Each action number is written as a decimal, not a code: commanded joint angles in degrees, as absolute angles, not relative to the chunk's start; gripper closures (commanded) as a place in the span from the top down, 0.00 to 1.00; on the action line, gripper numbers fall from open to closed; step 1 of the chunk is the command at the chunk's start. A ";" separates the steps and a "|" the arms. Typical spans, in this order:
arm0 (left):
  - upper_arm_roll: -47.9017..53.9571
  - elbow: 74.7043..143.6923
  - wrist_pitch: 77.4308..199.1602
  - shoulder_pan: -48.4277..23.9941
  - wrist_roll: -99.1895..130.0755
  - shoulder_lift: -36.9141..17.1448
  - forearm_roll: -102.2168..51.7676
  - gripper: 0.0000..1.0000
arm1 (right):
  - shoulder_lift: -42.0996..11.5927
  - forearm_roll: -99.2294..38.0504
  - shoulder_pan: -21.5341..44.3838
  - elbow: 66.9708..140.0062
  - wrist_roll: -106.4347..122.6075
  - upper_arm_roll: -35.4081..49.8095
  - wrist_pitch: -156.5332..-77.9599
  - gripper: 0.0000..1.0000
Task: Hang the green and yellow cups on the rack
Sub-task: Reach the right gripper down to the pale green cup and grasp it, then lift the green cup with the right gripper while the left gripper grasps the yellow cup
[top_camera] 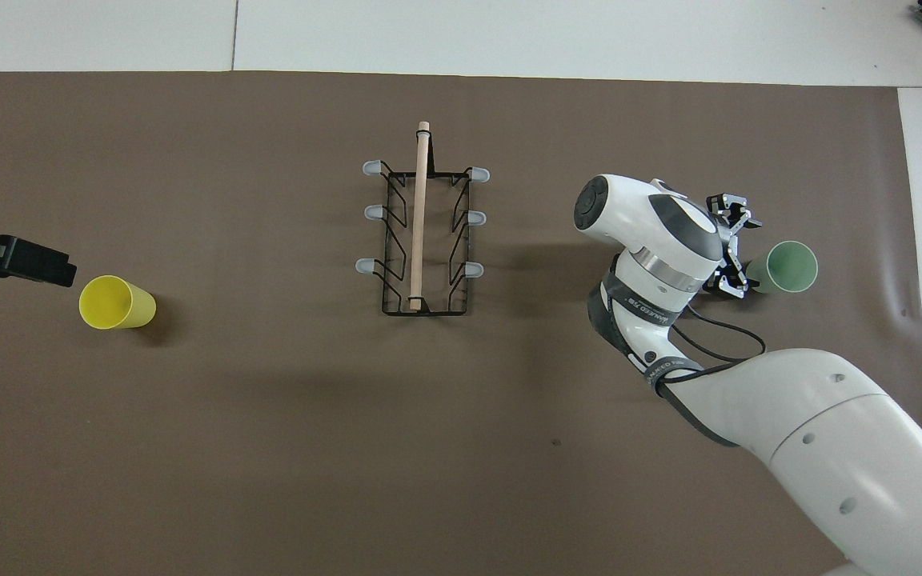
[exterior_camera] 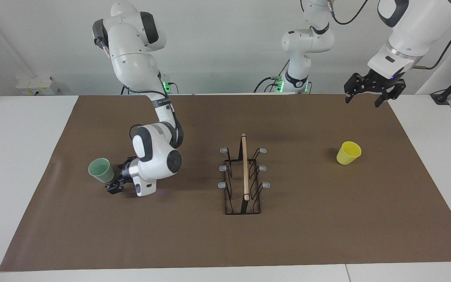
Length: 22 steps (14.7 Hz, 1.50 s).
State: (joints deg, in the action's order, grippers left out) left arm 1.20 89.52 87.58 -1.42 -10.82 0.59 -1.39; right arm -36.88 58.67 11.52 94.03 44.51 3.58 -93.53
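The pale green cup (exterior_camera: 101, 170) (top_camera: 783, 267) stands upright on the brown mat toward the right arm's end of the table. My right gripper (exterior_camera: 116, 177) (top_camera: 732, 246) lies low and level just beside it on the rack's side. Its fingers are open toward the cup and hold nothing; whether they touch the cup I cannot tell. The yellow cup (exterior_camera: 349, 153) (top_camera: 115, 302) stands upright toward the left arm's end. My left gripper (exterior_camera: 368, 94) hangs open and empty over the mat near the yellow cup. The black wire rack (exterior_camera: 244, 176) (top_camera: 421, 232) with its wooden rod stands mid-mat, its pegs bare.
A brown mat (exterior_camera: 307, 235) covers most of the white table (exterior_camera: 14, 156). The right arm's wrist (top_camera: 653, 264) hangs over the mat between the rack and the green cup.
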 commanded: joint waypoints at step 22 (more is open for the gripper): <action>-0.09 85.72 106.61 15.91 19.38 -20.11 -20.21 1.00 | -30.32 72.16 7.65 111.00 37.53 3.78 -98.61 0.57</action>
